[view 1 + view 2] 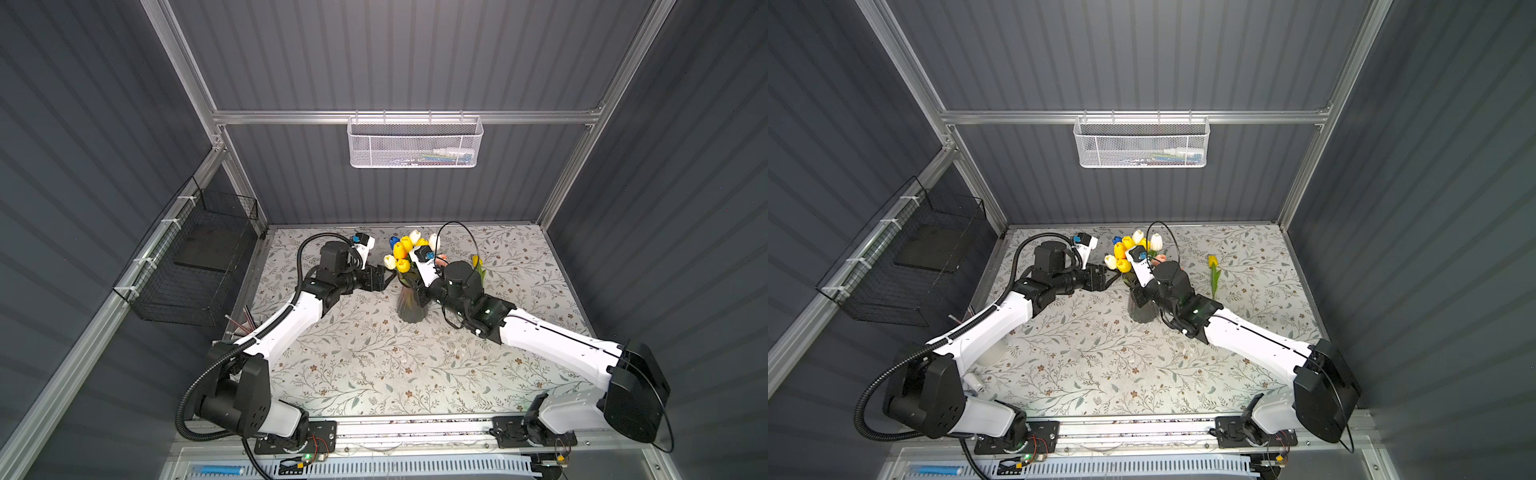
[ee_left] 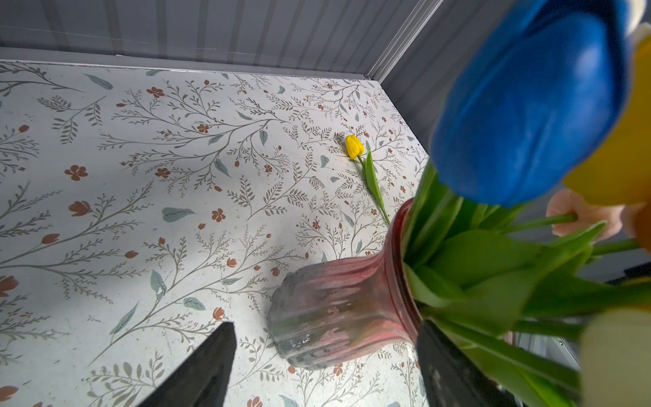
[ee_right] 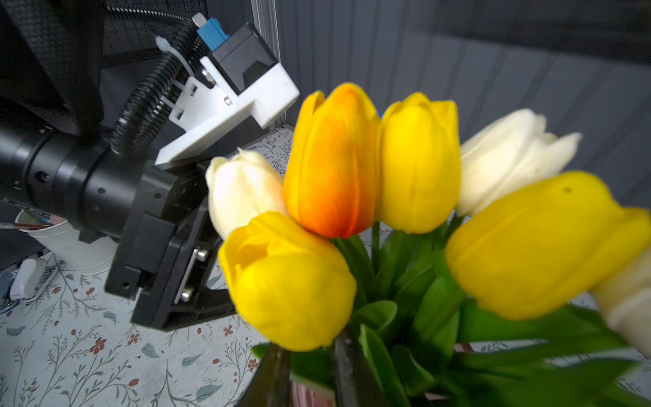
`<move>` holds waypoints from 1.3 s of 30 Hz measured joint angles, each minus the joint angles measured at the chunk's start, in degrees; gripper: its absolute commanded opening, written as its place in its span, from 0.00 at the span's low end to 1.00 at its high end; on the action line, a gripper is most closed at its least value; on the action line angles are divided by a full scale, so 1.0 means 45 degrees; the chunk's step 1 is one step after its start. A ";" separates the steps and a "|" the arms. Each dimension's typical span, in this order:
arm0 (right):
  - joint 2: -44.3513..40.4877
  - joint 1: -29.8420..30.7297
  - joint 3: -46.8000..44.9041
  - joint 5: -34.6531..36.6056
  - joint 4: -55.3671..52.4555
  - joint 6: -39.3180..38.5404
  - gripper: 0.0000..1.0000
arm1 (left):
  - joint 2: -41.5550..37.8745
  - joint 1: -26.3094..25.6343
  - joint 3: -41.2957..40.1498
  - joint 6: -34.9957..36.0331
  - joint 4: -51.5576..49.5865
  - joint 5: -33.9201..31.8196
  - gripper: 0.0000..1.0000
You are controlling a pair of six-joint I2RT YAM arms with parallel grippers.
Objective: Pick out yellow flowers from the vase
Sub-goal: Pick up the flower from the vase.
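Currently the task is partly complete. Nearest the robot's base, the ribbed, translucent pink-tinted glass vase point(image 1: 409, 309) stands upright near the middle of the floral-patterned table point(image 1: 374, 365). The right gripper point(image 3: 311, 380) is lowered among the green stems and leaves point(image 3: 433, 292) at the vase mouth. Its black fingers stand a narrow gap apart with foliage between them, and it cannot be determined whether a stem is pinched. The left gripper point(image 1: 388, 280) sits at the vase neck on the opposite side with its jaws spread. One finger is close beside the neck among the leaves and the other is clear of the glass, so nothing is clamped. Above the neck, four yellow flowers point(image 3: 419, 162) with closed, egg-shaped heads stand in the bunch, among them one orange-tinged tulip point(image 3: 333, 158). They are mixed with white tulips point(image 3: 243, 190), a blue tulip point(image 2: 528, 105) and a pink tulip point(image 2: 577, 215), which are not task items. Farther back, toward the robot's right, one yellow tulip point(image 1: 1212, 260) with a green stem and leaf lies flat on the table, well apart from the vase. Assessment: one extraction is done and four are left.
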 measured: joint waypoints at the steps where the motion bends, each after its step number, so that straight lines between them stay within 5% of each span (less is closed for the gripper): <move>1: 0.0010 0.0000 0.0019 0.0029 -0.0005 -0.0024 0.25 | 0.0000 0.0000 0.0000 0.0000 0.0000 0.0000 0.82; 39: 0.0291 0.0000 0.0656 0.0034 -0.0034 -0.0699 0.04 | 0.0000 0.0000 0.0000 0.0015 -0.0005 -0.0010 0.82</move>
